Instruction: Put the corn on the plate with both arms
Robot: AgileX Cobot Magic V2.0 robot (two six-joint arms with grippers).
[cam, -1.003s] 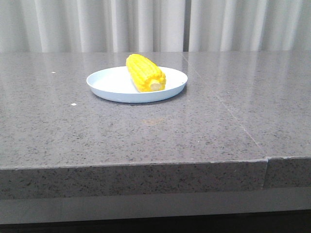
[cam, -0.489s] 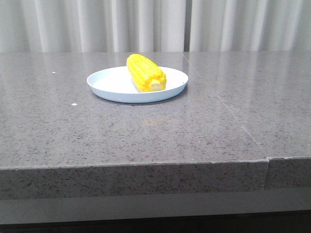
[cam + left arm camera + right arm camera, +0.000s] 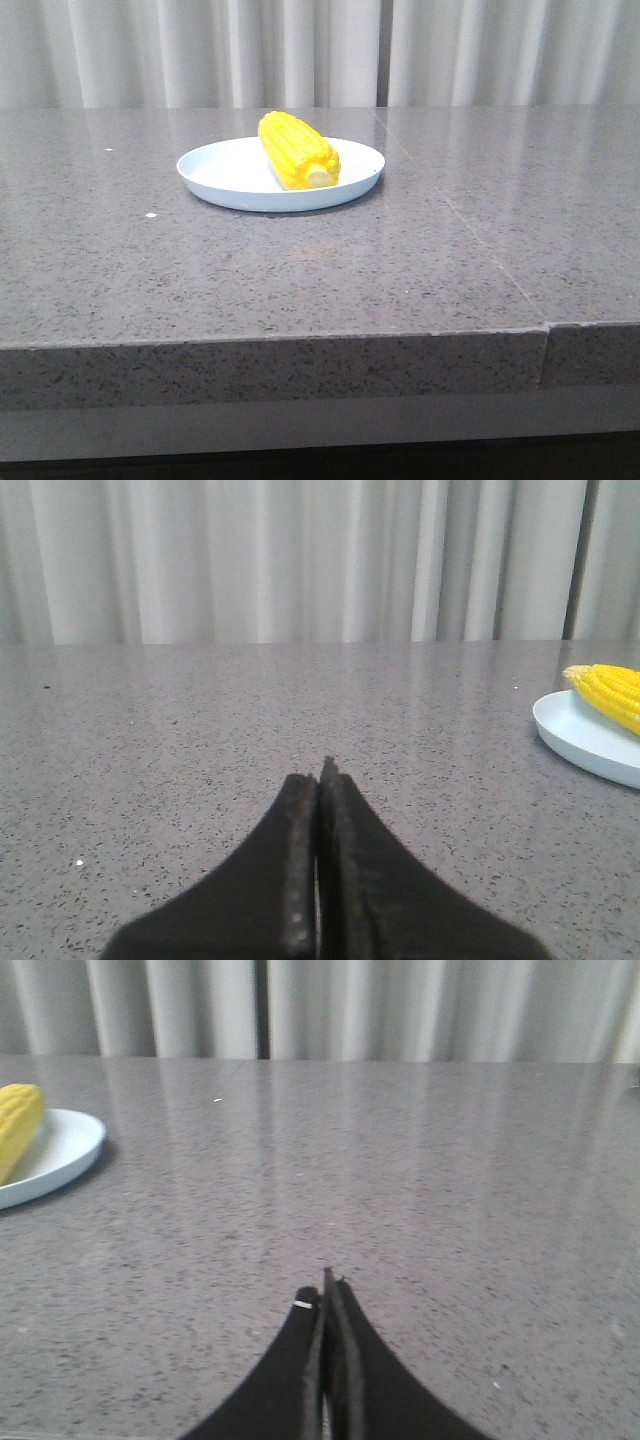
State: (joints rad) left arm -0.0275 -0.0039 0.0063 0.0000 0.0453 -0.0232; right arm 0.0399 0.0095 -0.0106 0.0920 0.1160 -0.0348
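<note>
A bright yellow corn cob [image 3: 297, 150] lies on the pale round plate [image 3: 225, 172] at the middle back of the grey table, its pale cut end toward me. The front view shows neither arm. In the left wrist view my left gripper [image 3: 320, 772] is shut with nothing in it, well above bare table, and the plate [image 3: 585, 742] with the corn [image 3: 612, 690] sits off at the frame's edge. In the right wrist view my right gripper [image 3: 326, 1285] is shut and empty too, well away from the plate [image 3: 60, 1155] and the corn [image 3: 18, 1125].
The grey speckled stone table [image 3: 300, 270] has a seam [image 3: 470, 235] running back from its front edge on the right. Pale curtains [image 3: 300, 50] hang behind the table.
Nothing on the table has moved; the whole front view shifts by a pixel or two.
</note>
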